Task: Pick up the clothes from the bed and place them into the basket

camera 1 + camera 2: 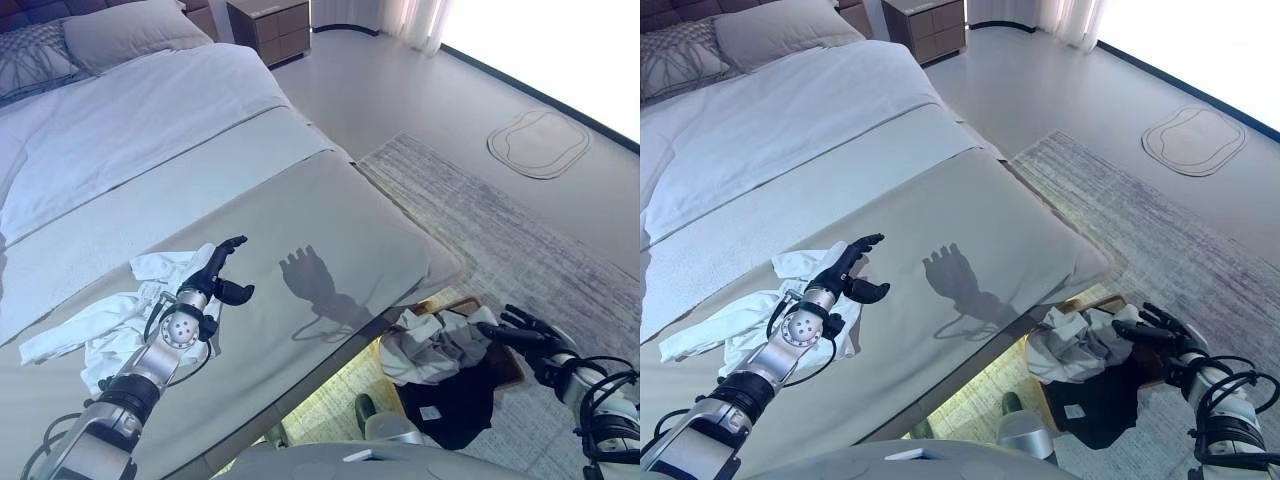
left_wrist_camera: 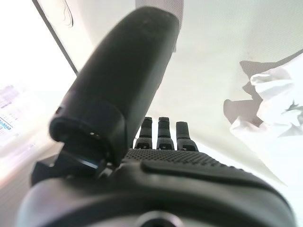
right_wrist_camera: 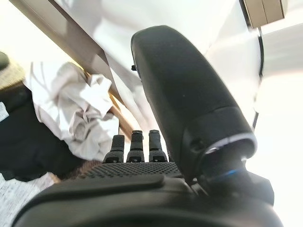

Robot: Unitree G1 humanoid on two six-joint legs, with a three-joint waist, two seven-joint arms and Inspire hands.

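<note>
White clothes (image 1: 95, 322) lie crumpled on the bed's near left part and also show in the left wrist view (image 2: 270, 101). My left hand (image 1: 212, 272) is open, fingers straight, just above the right edge of the white clothes, holding nothing. A brown basket (image 1: 505, 365) stands on the rug by the bed's foot, holding a light grey garment (image 1: 430, 345) and a black garment (image 1: 455, 400). My right hand (image 1: 525, 332) is open and empty over the basket's right side; its wrist view shows the grey garment (image 3: 78, 111) below.
The bed (image 1: 330, 220) has a beige cover at the foot and white bedding with pillows (image 1: 125, 30) at the head. A nightstand (image 1: 270, 28) stands at the back. A grey rug (image 1: 520, 230) lies on the floor, with a small round mat (image 1: 538, 142) beyond.
</note>
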